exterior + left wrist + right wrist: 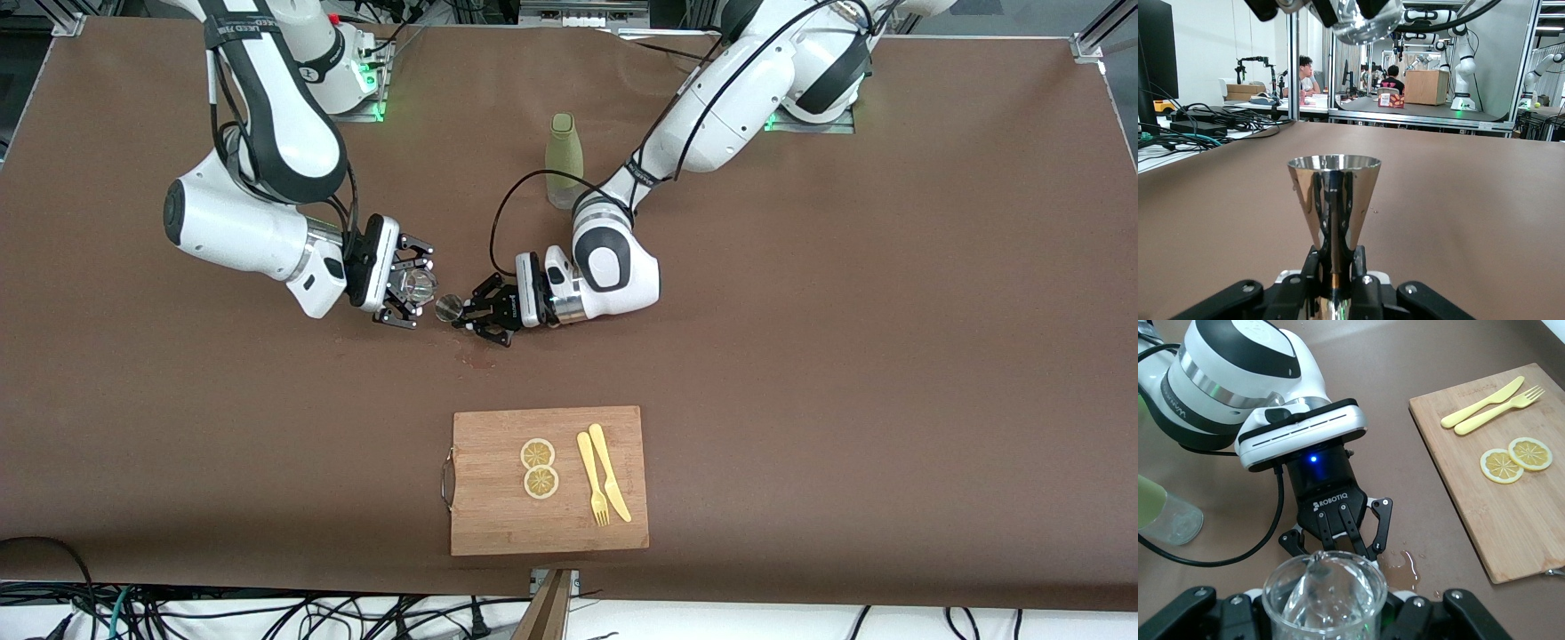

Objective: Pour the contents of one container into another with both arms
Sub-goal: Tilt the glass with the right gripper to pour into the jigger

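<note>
My right gripper (411, 289) is shut on a clear glass beaker (416, 286), held up over the middle of the table. In the right wrist view the beaker (1325, 593) shows its rim, with some water inside. My left gripper (462, 316) is shut on the stem of a shiny metal jigger (449, 308), which stands upright in the left wrist view (1333, 200), cup mouth up. The beaker (1358, 17) hangs just above and ahead of the jigger there. The two grippers face each other, almost touching.
A small puddle (1405, 563) wets the brown table under the grippers. A pale green bottle (563, 160) stands closer to the robots' bases. A wooden cutting board (498, 524) with two lemon slices (538, 467), a yellow knife and a fork (593, 480) lies nearer the front camera.
</note>
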Tool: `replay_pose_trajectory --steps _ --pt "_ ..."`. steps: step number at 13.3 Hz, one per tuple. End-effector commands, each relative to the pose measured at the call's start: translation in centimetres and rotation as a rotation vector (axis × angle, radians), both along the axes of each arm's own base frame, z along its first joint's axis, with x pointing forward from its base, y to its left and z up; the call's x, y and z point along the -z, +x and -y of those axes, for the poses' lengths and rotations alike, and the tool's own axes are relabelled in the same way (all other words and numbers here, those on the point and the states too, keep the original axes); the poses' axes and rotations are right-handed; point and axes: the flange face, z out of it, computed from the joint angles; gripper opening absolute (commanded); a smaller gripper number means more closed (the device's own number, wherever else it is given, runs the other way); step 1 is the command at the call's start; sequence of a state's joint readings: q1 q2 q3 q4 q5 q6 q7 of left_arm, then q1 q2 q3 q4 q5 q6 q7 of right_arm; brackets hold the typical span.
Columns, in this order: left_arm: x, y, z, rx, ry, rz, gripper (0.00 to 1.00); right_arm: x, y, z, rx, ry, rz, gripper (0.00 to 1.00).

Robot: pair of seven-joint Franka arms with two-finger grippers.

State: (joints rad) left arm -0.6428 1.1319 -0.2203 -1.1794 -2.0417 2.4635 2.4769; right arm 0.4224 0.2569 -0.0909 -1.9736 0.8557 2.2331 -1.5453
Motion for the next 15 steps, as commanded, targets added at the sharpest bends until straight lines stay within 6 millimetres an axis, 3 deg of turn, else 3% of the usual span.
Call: replay_pose_trajectory --steps 1,15 --pt "-0.2 0.4 0.9 -0.031 -0.009 0.020 0.00 -0.5 0.9 -1.5 0.017 -0.041 -0.006 0.23" --pt "-0.1 1.4 -0.2 -0.038 0.008 0.030 0.00 0.3 0.9 -2.0 0.023 -0.111 -0.010 0.23"
